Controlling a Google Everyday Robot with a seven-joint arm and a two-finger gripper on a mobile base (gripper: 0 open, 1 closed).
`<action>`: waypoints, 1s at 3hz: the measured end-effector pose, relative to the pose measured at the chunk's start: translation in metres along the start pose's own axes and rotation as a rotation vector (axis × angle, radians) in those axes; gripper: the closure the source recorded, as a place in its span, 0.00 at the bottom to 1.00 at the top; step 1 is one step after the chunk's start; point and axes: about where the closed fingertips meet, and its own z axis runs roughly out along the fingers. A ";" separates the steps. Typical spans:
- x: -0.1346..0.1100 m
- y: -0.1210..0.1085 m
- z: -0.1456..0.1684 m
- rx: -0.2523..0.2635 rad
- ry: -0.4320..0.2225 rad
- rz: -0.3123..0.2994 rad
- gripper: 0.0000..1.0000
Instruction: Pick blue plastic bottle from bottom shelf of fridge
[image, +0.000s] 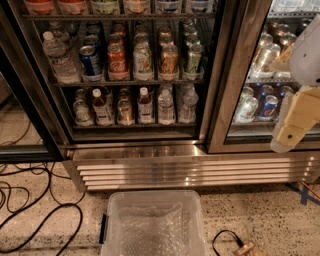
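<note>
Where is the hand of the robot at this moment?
In the camera view the hand is at the far right, before the right-hand glass door of the fridge, just above the steel grille and right of the bottom shelf.

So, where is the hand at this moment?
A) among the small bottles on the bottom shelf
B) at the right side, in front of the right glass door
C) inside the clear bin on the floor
B: the hand hangs at the right edge of the view, before the right glass door, apart from the bottom shelf and higher than the clear bin.
</note>
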 end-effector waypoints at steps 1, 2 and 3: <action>0.000 0.000 0.000 0.000 0.000 0.000 0.00; -0.013 0.008 0.032 -0.004 -0.017 0.022 0.00; -0.039 0.016 0.092 -0.036 -0.022 0.028 0.00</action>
